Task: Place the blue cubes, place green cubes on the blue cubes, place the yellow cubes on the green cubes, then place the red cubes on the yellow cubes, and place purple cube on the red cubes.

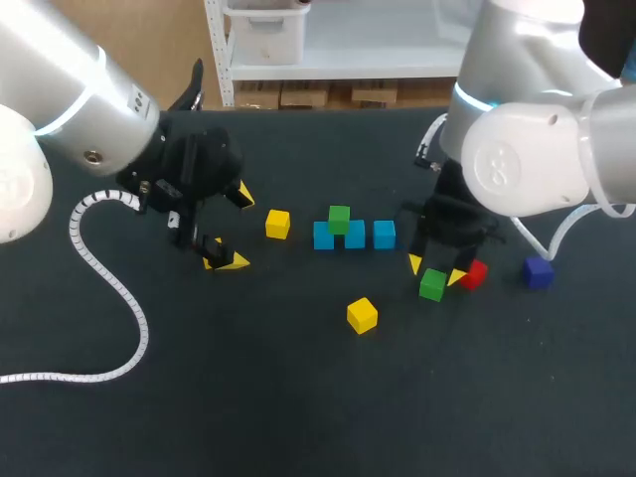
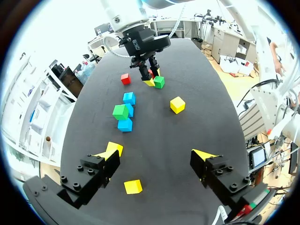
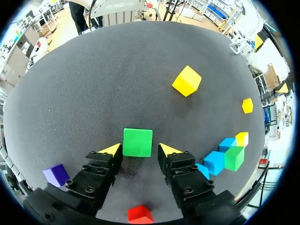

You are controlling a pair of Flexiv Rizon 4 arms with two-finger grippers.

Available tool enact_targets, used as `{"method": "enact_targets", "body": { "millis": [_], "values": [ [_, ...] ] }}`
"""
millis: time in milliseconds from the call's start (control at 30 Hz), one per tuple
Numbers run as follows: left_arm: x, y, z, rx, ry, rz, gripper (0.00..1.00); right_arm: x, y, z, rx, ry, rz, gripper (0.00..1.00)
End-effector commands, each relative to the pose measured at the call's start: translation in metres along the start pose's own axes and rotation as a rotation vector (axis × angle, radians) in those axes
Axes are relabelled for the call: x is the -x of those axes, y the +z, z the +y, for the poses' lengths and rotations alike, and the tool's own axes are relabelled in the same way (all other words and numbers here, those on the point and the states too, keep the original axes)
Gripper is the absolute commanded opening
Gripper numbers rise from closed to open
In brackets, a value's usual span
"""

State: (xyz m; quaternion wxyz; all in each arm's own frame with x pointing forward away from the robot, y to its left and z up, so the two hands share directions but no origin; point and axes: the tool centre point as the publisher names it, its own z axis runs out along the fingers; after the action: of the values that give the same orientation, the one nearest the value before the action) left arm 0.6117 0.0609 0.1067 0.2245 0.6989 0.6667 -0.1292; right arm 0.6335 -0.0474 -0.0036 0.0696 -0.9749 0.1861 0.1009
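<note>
Green cube (image 3: 138, 142) sits at 12 o'clock between your right gripper's (image 3: 139, 151) parted fingers, unclamped; your left gripper (image 2: 157, 152), also spread, lies well apart.

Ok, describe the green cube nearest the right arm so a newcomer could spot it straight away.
Start at the row of blue cubes mid-table and look toward the right arm. Its open hand straddles a green cube sitting on the table, a red cube close beside. The other green cube is perched on the blue row; this one rests on bare table.
</note>
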Motion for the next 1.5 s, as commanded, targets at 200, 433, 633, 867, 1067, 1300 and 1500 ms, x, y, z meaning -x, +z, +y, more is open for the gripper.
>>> {"method": "enact_targets", "body": {
  "millis": [200,433,633,867,1067,1300,1500],
  "values": [
    [0.000,0.000,0.000,0.000,0.001,0.000,1.00,0.002,0.000,0.001,0.019,0.003,0.008,0.30],
    [0.000,0.000,0.000,0.000,0.001,0.000,1.00,-0.001,-0.005,0.005,0.005,0.097,-0.004,0.00],
    [0.000,0.000,0.000,0.000,0.001,0.000,1.00,-0.011,-0.020,0.001,-0.059,0.431,-0.002,0.00],
    [0.000,0.000,0.000,0.000,0.001,0.000,1.00,-0.021,-0.041,-0.005,-0.227,0.921,-0.083,0.00],
    [0.000,0.000,0.000,0.000,0.001,0.000,1.00,-0.031,-0.054,-0.004,-0.309,1.180,-0.223,0.00],
    [0.000,0.000,0.000,0.000,0.001,0.000,1.00,-0.031,-0.054,-0.004,-0.309,1.180,-0.223,0.00],
    [0.000,0.000,0.000,0.000,0.001,0.000,1.00,-0.031,-0.054,-0.004,-0.309,1.180,-0.223,0.00]
  ]
}}
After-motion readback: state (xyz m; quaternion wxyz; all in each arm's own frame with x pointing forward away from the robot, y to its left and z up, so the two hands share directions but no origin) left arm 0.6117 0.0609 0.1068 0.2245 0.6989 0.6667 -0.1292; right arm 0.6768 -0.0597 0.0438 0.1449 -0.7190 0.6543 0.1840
